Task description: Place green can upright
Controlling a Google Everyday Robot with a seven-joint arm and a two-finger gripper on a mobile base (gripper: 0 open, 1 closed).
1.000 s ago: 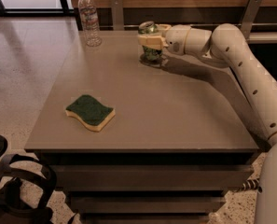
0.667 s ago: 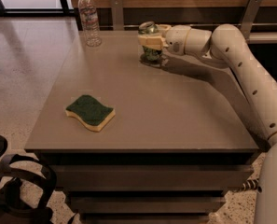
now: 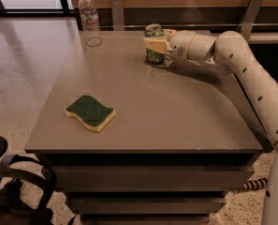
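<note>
The green can [image 3: 153, 55] stands upright on the table [image 3: 176, 107] near its far edge, dark green with a silver top. My gripper [image 3: 154, 44] reaches in from the right and its pale fingers [image 3: 153, 43] are closed around the can's upper half. The can's base rests on the tabletop. The white arm [image 3: 241, 69] runs off to the right edge of the view.
A clear plastic water bottle [image 3: 90, 18] stands at the table's far left corner. A green-topped yellow sponge [image 3: 90, 112] lies near the front left. A wooden wall and metal brackets [image 3: 249, 11] stand behind the table. A black chair [image 3: 12, 186] sits at lower left.
</note>
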